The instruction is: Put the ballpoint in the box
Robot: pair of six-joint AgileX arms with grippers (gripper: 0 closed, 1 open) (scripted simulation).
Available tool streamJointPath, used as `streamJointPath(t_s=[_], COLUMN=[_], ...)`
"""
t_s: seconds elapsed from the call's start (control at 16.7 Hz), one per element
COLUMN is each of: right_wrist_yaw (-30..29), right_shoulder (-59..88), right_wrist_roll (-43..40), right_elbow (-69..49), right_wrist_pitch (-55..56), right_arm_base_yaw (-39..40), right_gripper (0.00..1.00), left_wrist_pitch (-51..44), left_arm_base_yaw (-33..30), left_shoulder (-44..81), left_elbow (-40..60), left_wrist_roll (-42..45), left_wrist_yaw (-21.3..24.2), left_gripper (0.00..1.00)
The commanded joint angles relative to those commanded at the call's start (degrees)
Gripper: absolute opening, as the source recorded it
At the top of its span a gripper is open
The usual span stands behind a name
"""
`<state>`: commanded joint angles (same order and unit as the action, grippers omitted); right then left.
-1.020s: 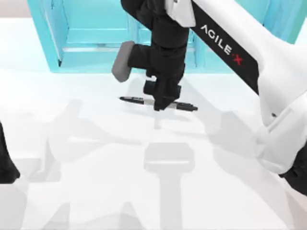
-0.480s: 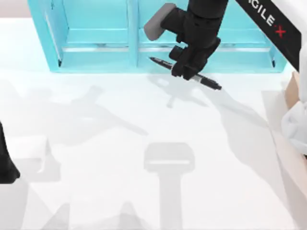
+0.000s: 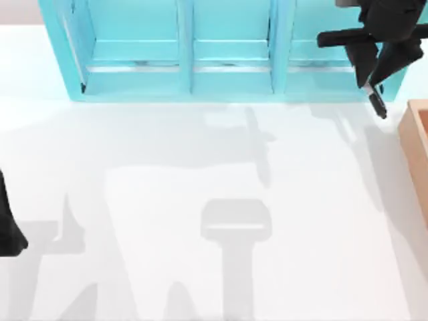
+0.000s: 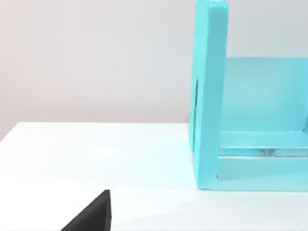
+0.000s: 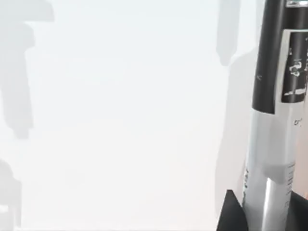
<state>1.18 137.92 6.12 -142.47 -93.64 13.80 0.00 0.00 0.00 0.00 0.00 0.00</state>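
Observation:
My right gripper (image 3: 373, 79) is at the top view's far right, above the table in front of the turquoise shelf, and is shut on the ballpoint (image 3: 379, 105). The pen's black end sticks out below the fingers, just left of the tan box (image 3: 413, 144), whose thick wall shows at the right edge. In the right wrist view the ballpoint (image 5: 268, 144) runs close past the camera, black above and grey-white with small print below, with a black fingertip (image 5: 232, 215) beside it. The left arm (image 3: 7, 231) stays parked at the table's left edge.
A large turquoise shelf unit (image 3: 187, 73) with three compartments spans the back of the table; its end wall (image 4: 209, 96) stands in the left wrist view. The white tabletop (image 3: 200, 174) in front of it carries only shadows.
The right gripper lifted the ballpoint off the middle of the table and carried it right and back, to beside the box. The pen turned from lying crosswise to pointing more lengthwise. The left arm stayed still.

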Motion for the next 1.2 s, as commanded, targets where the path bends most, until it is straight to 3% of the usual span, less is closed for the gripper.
streamJointPath(t_s=[0.3,0.78,0.96,1.2], right_wrist_yaw=[-3.7,-7.4,-7.6,-7.2], right_shoulder=[-3.3,-14.9,-20.1,-22.2], right_wrist_roll=[15.3,54.4,62.1,64.4], right_elbow=[12.9,33.0,38.4,40.1], right_wrist_pitch=[-0.5,4.1,7.0,8.4], right_arm_base_yaw=[-9.0,-26.8,-32.5,-34.6], right_gripper=[0.00,0.00,0.00,0.00], left_wrist_pitch=[0.0,0.0,0.0,0.0], left_arm_base_yaw=[0.0,0.0,0.0,0.0], left_shoulder=[0.0,0.0,0.0,0.0], left_elbow=[0.0,0.0,0.0,0.0], left_wrist_roll=[0.0,0.0,0.0,0.0], left_wrist_yaw=[0.0,0.0,0.0,0.0], left_gripper=[1.00,1.00,1.00,1.00])
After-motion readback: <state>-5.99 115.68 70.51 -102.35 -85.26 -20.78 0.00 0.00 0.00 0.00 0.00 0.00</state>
